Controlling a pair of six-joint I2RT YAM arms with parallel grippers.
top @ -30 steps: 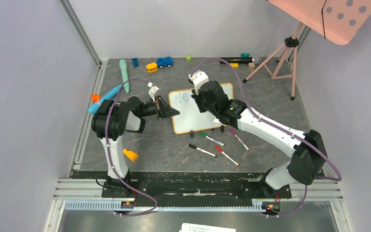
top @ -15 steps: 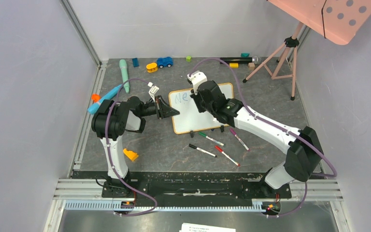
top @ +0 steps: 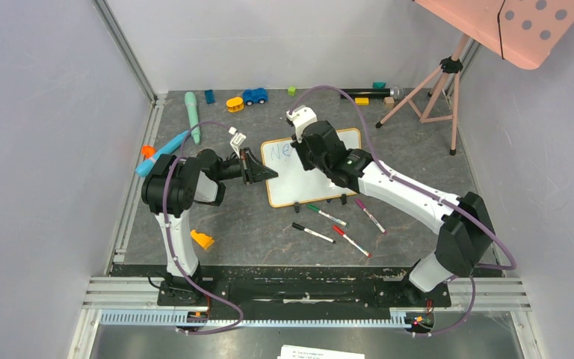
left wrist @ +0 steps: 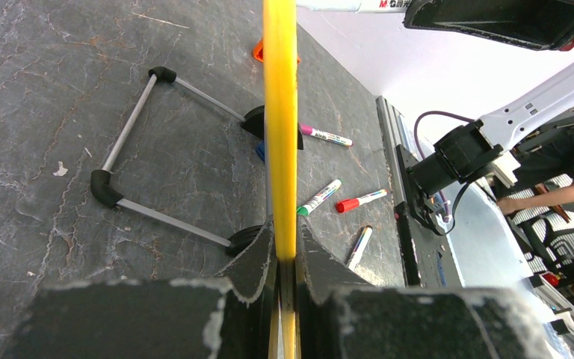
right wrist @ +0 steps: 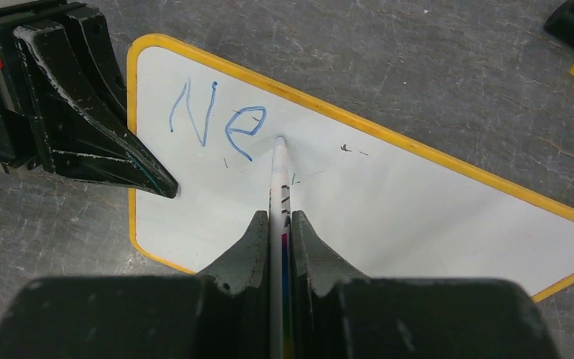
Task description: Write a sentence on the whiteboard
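Grey and veined like slate, the bench (top: 232, 224) is carrying four loose markers (top: 313, 232) nearest my arm bases. They are slim white barrels with coloured caps, scattered just in front of the whiteboard (top: 303, 187). The board is tilted up mid-bench, with two black clip feet (top: 342, 199) on its near long edge.

I am steadying it with the left tool (left wrist: 282, 250), jaws pressed together on the thin yellow-orange frame (left wrist: 280, 112) at the left short edge. The right tool (right wrist: 279, 224) is pinching a white marker (right wrist: 277, 176) along its barrel, and the tip appears to be touching the glossy white face just right of the letters.

Of the sentence (right wrist: 217, 120) only "Ne" is showing, in thin blue strokes near the top-left corner, so I am judging the writing as barely begun, partway through the first word. The next move, as I see it, is calling for a short stroke to form the following letter. It needs light, even pressure so the tip is not skidding on the slick surface, with the left grip bracing against the drag.

Farther back, small hard plastic toys, a blue car (top: 254, 96) among them, are lining the far edge. A pink tripod (top: 437, 90) is standing at the right rear.
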